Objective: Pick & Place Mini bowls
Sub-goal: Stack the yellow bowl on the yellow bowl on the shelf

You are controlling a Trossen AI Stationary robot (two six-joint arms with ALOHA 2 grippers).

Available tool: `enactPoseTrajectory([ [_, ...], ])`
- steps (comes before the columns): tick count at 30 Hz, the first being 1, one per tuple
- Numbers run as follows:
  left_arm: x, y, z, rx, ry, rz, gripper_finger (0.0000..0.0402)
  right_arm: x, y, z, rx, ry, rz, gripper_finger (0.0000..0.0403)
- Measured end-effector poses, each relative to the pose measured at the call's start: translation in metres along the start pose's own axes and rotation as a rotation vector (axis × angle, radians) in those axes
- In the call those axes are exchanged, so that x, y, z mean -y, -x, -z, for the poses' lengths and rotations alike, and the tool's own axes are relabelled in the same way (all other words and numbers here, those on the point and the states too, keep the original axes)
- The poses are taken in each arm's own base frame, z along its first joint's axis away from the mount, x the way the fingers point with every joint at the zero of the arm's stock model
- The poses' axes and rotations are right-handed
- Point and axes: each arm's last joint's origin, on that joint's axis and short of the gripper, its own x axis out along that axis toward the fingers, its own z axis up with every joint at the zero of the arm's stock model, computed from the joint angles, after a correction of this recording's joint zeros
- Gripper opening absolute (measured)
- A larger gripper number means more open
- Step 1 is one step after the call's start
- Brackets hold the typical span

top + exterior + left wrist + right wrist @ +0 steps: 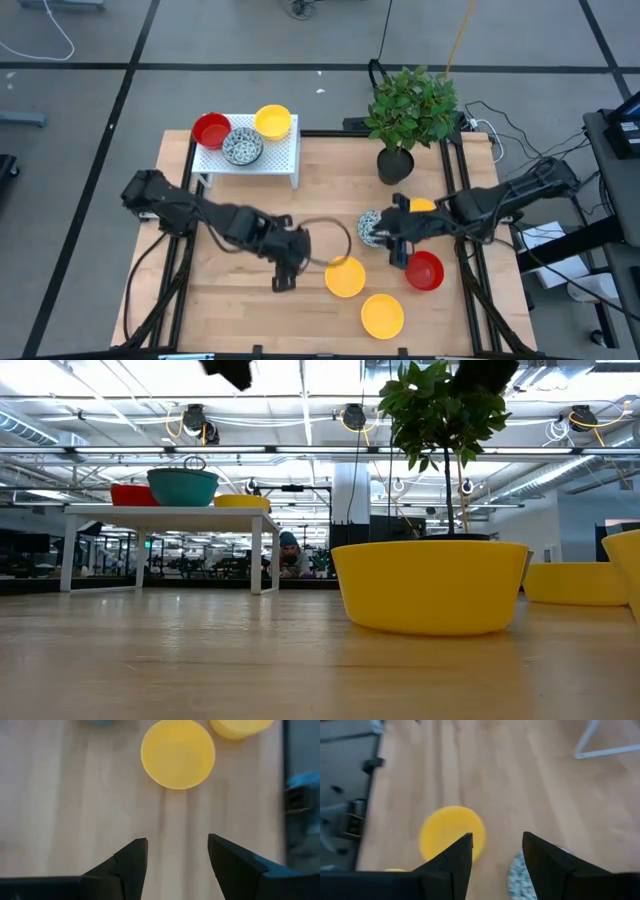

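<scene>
Left wrist view — yellow bowl ahead of parted left claw, untouched

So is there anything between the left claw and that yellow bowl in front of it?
No. The left wrist view shows only bare wooden table between the open left gripper and the yellow bowl.

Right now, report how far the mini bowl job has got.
Done, apparently: a red bowl, a speckled bowl and a yellow bowl sit on the white shelf.

In hand: nothing is gripped. The left gripper is open, facing a yellow table bowl; the right gripper is open above another speckled bowl.

Left: those two, a red bowl by the right arm, the front yellow bowl and a partly hidden yellow bowl.
</scene>
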Motion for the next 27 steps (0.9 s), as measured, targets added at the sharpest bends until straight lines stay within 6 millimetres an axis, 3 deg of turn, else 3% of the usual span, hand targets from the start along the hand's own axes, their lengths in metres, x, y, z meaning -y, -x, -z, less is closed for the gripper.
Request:
enactPoseTrajectory([
  [7,0.023,-0.05,-0.011,0.081,-0.404,-0.102,0.0212,-0.023,0.01,0.003,0.081,-0.059,-0.078,0.016],
  [17,0.03,-0.135,-0.006,-0.047,-0.617,-0.055,0.0211,-0.032,0.015,0.008,0.118,-0.06,-0.042,0.016],
  [27,0.039,-0.166,-0.003,-0.024,-0.836,-0.049,0.0211,-0.031,0.015,0.006,0.15,-0.067,0.0,0.016],
])
